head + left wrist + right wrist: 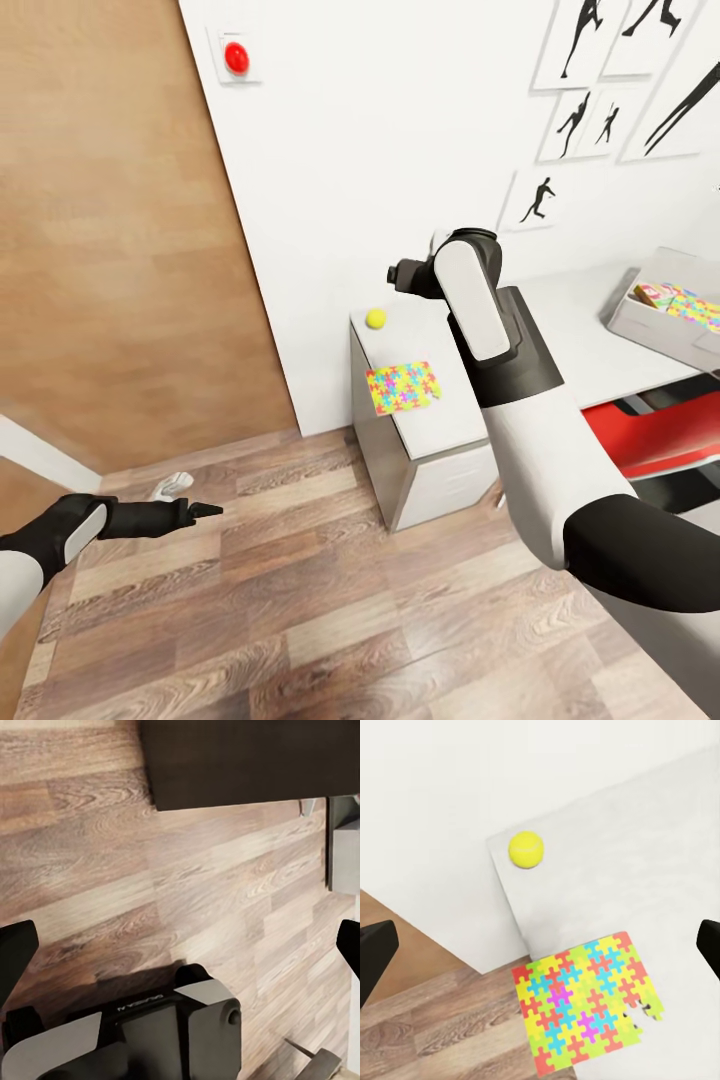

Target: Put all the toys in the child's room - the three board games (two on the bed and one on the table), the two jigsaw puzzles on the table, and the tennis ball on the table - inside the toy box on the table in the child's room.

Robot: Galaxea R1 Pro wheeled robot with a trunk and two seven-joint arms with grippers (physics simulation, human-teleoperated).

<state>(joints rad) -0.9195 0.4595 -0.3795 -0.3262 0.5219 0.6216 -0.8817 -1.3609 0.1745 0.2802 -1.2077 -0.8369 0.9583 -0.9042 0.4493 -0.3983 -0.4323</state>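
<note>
A yellow tennis ball (375, 318) (526, 849) lies at the end of the pale grey table (580, 330). Beside it lies a jigsaw puzzle (402, 387) (585, 1001), overhanging the table's edge. My right gripper (402, 273) (540, 952) hovers open above the ball and puzzle, holding nothing. The grey toy box (640, 325) stands on the table at the right, with a board game (655, 293) and a second puzzle (697, 309) inside. My left gripper (205, 510) (180, 945) is open, low over the wooden floor. The bed is out of view.
White wall with framed silhouettes (585, 120) and a red button (236, 57) behind the table. White drawers (450, 485) under the table's end. A red object (660, 435) sits below the table at right. A small white part of my left gripper's wrist shows against the floor (300, 600).
</note>
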